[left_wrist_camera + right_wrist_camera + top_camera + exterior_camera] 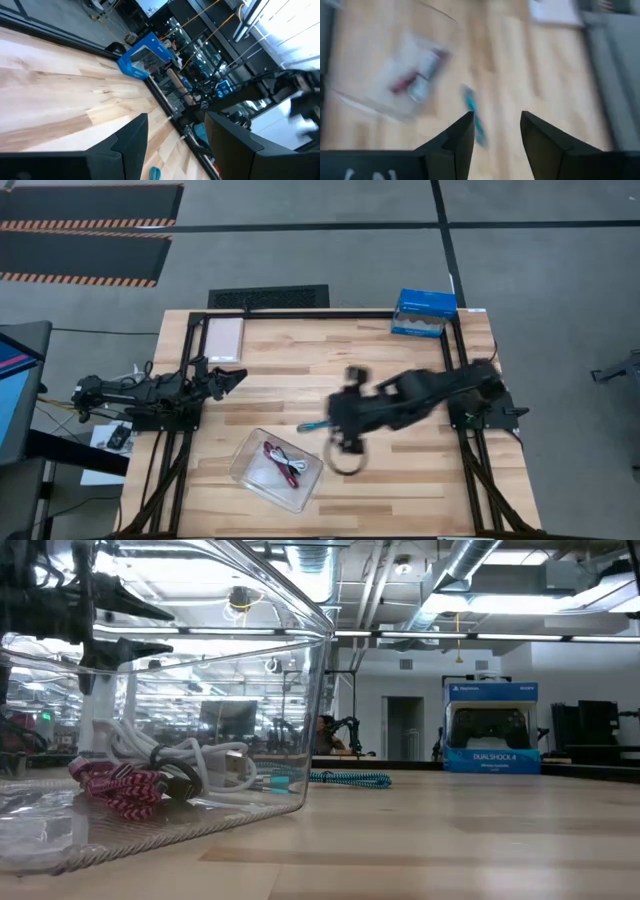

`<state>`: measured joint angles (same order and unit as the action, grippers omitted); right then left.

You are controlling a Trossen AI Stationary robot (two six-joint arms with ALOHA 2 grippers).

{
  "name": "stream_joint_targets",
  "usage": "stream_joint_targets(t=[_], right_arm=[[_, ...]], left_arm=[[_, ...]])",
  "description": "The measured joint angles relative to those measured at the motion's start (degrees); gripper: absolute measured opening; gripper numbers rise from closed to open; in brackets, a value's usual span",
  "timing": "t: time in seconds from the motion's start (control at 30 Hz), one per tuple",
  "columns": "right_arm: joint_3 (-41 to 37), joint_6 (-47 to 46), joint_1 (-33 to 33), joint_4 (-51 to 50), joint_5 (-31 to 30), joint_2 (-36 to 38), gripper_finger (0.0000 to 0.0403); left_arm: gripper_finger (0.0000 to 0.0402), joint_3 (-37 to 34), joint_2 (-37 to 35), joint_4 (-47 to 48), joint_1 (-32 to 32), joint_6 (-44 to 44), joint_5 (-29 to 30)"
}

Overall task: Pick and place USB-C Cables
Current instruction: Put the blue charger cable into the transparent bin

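Observation:
A clear tray (252, 471) sits near the table's near edge. It holds a magenta-pink cable (113, 787), a dark cable (177, 778) and a white cable (218, 762), all coiled on its floor. The teal cable (313, 425) lies flat on the wood just right of the tray, also seen in the low view (346, 778) and the right wrist view (474, 116). My right gripper (343, 448) is open and blurred, just right of the teal cable (495, 131). My left gripper (228, 377) waits open at the table's left (175, 145).
A blue controller box (424, 312) stands at the far right corner (490, 727). A flat white pad (224, 337) lies at the far left. The black frame rails (462, 350) run along the table's sides. Bare wood lies between the tray and the far edge.

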<state>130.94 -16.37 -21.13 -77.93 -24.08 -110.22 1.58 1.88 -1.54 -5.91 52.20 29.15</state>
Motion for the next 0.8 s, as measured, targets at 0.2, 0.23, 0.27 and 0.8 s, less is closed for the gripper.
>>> stream_joint_targets(t=[0.2, 0.23, 0.27, 0.8], right_arm=[[-6.07, -8.7, -3.75, -10.03, -11.62, 10.88, 0.018], [-8.65, -8.76, -4.69, -8.91, -12.08, 13.28, 0.0179], [-11.2, -9.13, -5.0, -8.81, -12.67, 15.44, 0.0178], [-70.73, -17.95, -3.83, 27.12, -14.65, 41.21, 0.0175]], left_arm=[[0.0185, 0.0, 0.1, 0.02, 0.0, 0.01, -1.59], [0.0185, 0.0, 0.12, 0.02, 0.0, 0.01, -1.58], [0.0185, 0.0, 0.28, 0.02, 0.0, 0.0, -1.56], [0.0185, 0.0, 1.58, 0.05, 0.0, -0.52, -1.65]])
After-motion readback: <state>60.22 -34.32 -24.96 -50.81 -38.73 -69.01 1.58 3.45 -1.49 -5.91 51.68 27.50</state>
